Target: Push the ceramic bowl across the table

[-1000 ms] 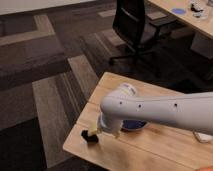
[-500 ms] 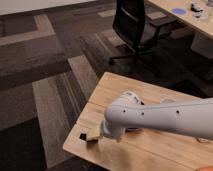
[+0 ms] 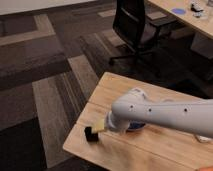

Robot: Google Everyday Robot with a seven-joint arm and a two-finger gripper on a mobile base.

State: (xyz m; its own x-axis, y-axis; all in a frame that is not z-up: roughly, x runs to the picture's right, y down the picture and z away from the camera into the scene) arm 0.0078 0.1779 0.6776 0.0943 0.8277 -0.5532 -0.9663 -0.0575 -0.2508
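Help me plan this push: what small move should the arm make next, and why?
Probably a short move left and back, above the small black block, leaving the glossy dark-blue ceramic bowl alone. The gripper hovers between them, near the corner of the light wooden table. The white arm hides most of the bowl, so contact is unclear.

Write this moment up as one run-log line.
gripper: well above table, beside black block | ceramic bowl: on table, mostly hidden behind arm
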